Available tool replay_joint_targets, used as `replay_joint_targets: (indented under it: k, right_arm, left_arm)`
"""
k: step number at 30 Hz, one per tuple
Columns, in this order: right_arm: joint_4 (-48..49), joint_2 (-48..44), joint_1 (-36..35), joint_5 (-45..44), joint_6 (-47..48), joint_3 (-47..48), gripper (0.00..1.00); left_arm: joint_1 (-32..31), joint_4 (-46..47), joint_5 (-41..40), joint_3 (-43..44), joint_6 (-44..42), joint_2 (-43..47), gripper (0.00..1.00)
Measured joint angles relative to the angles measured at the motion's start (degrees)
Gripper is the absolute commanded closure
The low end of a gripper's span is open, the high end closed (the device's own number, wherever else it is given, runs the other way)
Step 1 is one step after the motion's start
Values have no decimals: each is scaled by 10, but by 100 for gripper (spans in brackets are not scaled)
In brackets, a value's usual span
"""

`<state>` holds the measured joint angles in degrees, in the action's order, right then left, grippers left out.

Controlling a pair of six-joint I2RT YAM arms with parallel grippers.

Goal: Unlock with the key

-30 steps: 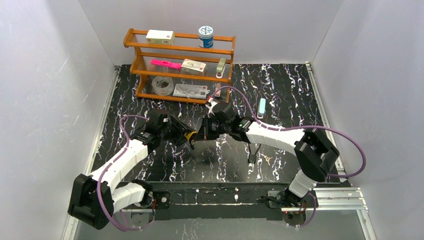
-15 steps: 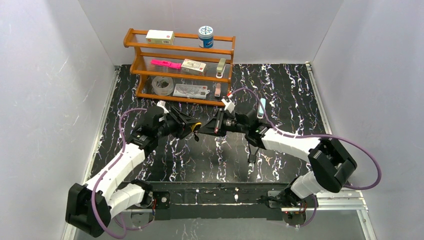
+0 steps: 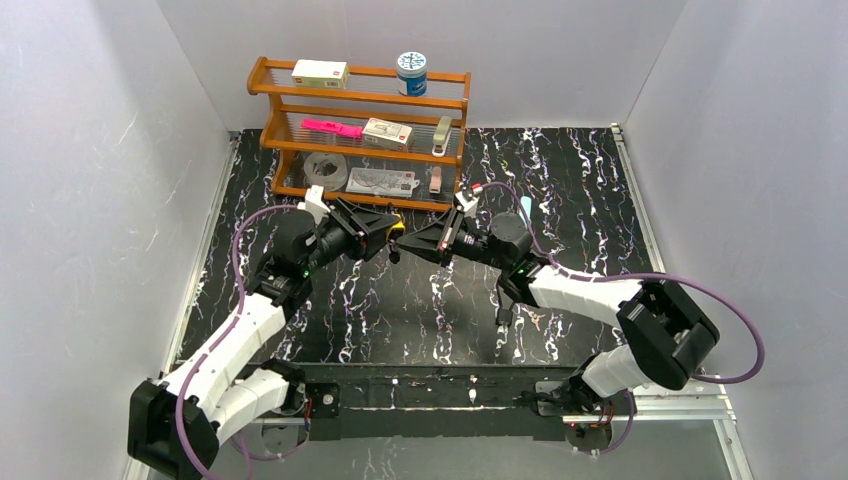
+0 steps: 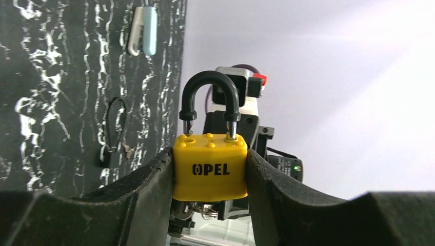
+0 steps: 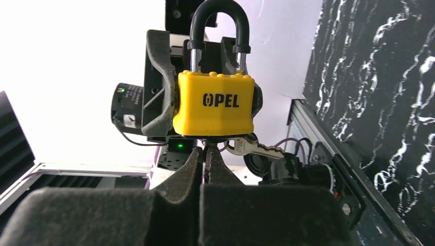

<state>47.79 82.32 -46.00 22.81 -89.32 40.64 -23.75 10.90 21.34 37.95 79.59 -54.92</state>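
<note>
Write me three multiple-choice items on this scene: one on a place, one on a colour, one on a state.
1. Where does the blue-lidded tin stand?
A. on the top shelf of the wooden rack
B. on the table beside the arms
C. on the rack's bottom shelf

2. What colour is the body of the padlock?
A. red
B. yellow
C. silver

3. How does the right hand stand?
A. spread wide open
B. closed round the shackle
C. pressed shut just under the padlock

Answers:
1 A: the top view shows the tin on the rack's highest shelf, near its right end.
2 B: both wrist views show a yellow body under a black shackle.
3 C: the right wrist view shows the fingertips meeting directly below the padlock's underside.
</note>
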Motion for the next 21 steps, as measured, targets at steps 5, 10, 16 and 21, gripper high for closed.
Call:
replay_joint_targets:
  k: [5,10,16,21]
  right_arm:
    - [33,-4,-1,-4,-36,-2,99]
    - [67,-4,-7,-17,-71,-17,99]
    - [102,-4,-12,-28,-107,-22,99]
    - [90,-8,-13,-29,-87,-16,94]
  left_arm:
    - [0,53,3,-12,30,8,90]
    - [-3,80,5,-23,50,13,90]
    - [-6,128,5,-34,81,13,90]
    - [-7,140,2,-35,79,13,91]
